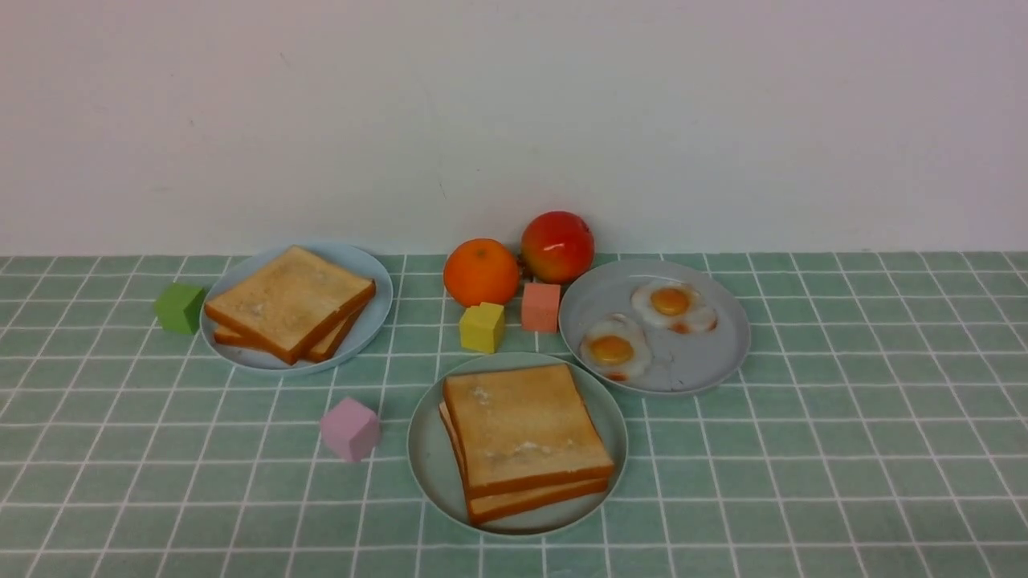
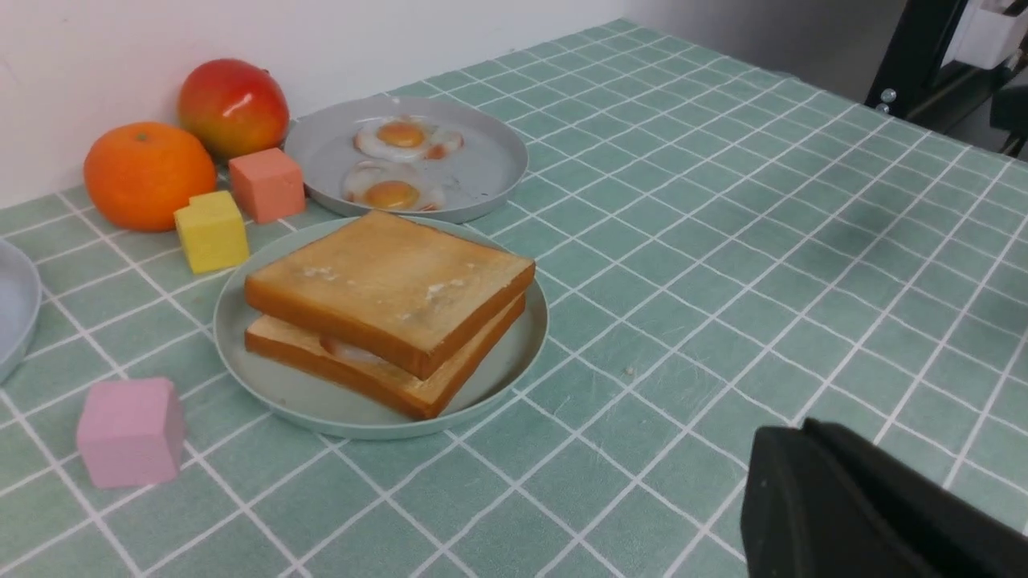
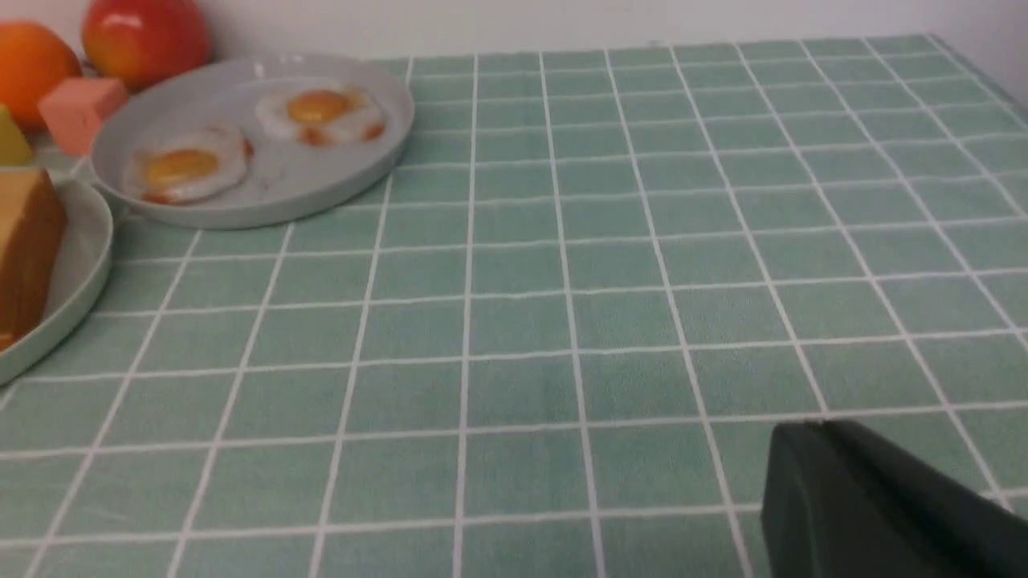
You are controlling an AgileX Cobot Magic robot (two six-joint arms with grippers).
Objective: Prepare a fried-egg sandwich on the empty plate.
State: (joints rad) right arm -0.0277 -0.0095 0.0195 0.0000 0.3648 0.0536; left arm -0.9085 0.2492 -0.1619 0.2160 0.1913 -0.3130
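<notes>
A: Pale wall behind, and a desk (image 1: 843, 449) under a green checked cloth with white lines. What does the front view give?

B: Nearest the camera, the teal-green plate (image 1: 428, 474) holds the sandwich (image 1: 522, 429), two square toast slices stacked. Behind and to the right a grey plate (image 1: 707, 353) carries two small fried eggs (image 1: 615, 348), apart from each other. Back left, a pale blue plate (image 1: 371, 277) bears another toast pile (image 1: 289, 301). An orange (image 1: 481, 271) and a red apple (image 1: 557, 246) sit by the wall; a yellow cube (image 1: 482, 327) and a salmon cube (image 1: 540, 307) stand before them, between the plates. A green cube (image 1: 180, 307) is just left of the blue plate, and a pink cube (image 1: 350, 429) left of the teal one. No arm shows here.

A: And the left wrist view?

B: The sandwich again, on its plate (image 2: 514, 353). Between the slices a strip of glossy white peeks out: the fried egg (image 2: 347, 351), mostly hidden. The left gripper (image 2: 811, 490) is a dark shape at the frame's edge, above bare cloth, well apart from the plate, closed with nothing in it. A black stand (image 2: 915, 48) shows at the far desk edge.

A: Right wrist view?

B: The grey plate (image 3: 321, 189) with its two eggs, a corner of the sandwich (image 3: 28, 241) on the teal rim (image 3: 88, 265), and open cloth. The right gripper (image 3: 835, 498) is a dark corner only, closed too, empty, well away from both plates.
</notes>
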